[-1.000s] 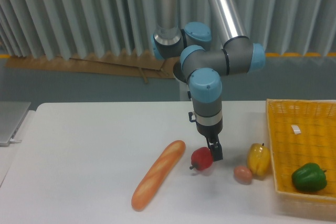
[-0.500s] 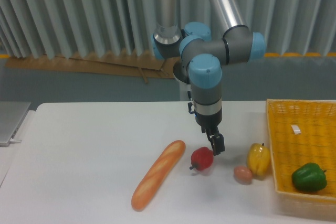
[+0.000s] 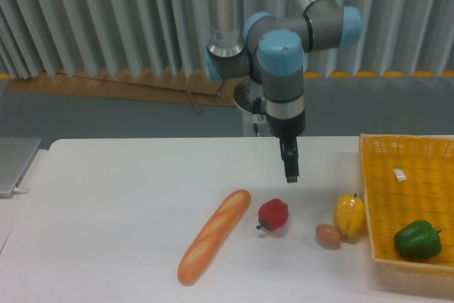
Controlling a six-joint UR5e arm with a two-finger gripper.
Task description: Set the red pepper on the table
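The red pepper [image 3: 273, 214] lies on its side on the white table [image 3: 120, 196], its dark stem pointing left, just right of the baguette. My gripper [image 3: 291, 169] hangs in the air above and slightly right of the pepper, well clear of it and holding nothing. I see the fingers edge-on, so the gap between them does not show.
A baguette [image 3: 213, 245] lies diagonally left of the pepper. A yellow pepper [image 3: 350, 216] and a small brown egg-like object [image 3: 328, 235] sit to the right. A yellow woven basket [image 3: 411, 204] at the right edge holds a green pepper [image 3: 417, 240].
My gripper has let go of the red pepper and risen straight up from it. The pepper stays on the table where it was set.
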